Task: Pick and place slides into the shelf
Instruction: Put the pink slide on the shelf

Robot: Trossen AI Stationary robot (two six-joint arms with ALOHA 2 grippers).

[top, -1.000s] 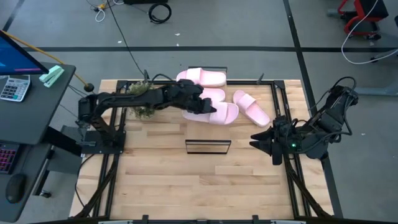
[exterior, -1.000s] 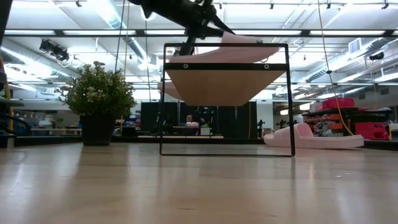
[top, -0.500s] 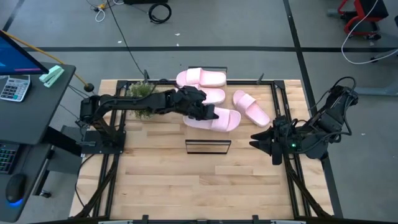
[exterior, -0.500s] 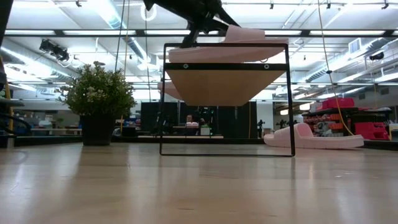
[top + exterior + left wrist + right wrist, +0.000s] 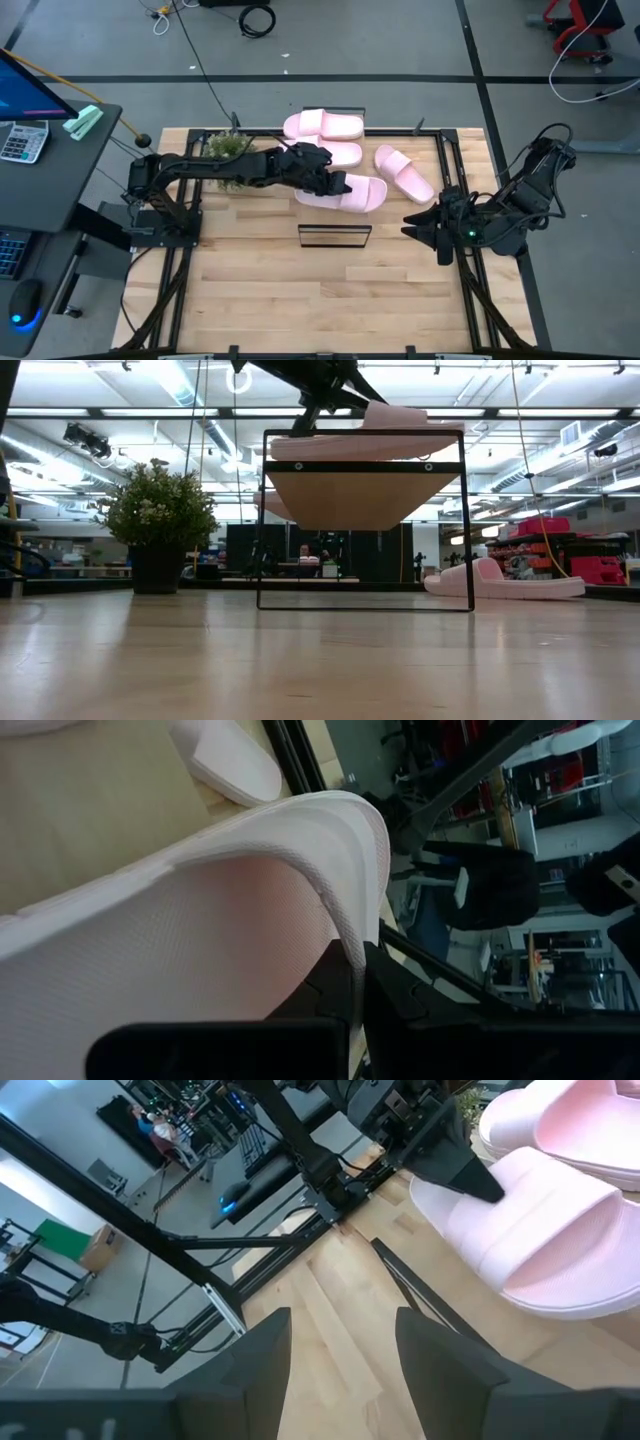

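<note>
My left gripper is shut on a pale pink slide and holds it in the air just beyond the shelf. In the low view the slide shows above the shelf's top bar. Two more slides lie sole-down at the table's far edge, a third to their right. My right gripper waits open at the table's right side, touching nothing. My left gripper pinches the edge of the slide's wide strap between its two fingers, one on each side of the strap wall. It comes from the table's left, slanting a little downward. The slide is lifted clear and lies roughly level.
A potted plant stands at the far left of the table, beside my left arm. Black frame rails run along the table's sides. Bare wood lies between the shelf and the near edge.
My left gripper has carried the slide a little toward the table's near edge, closer to the shelf. The slide, tilted a second ago, now lies nearly level. The gripper has stayed shut on it.
</note>
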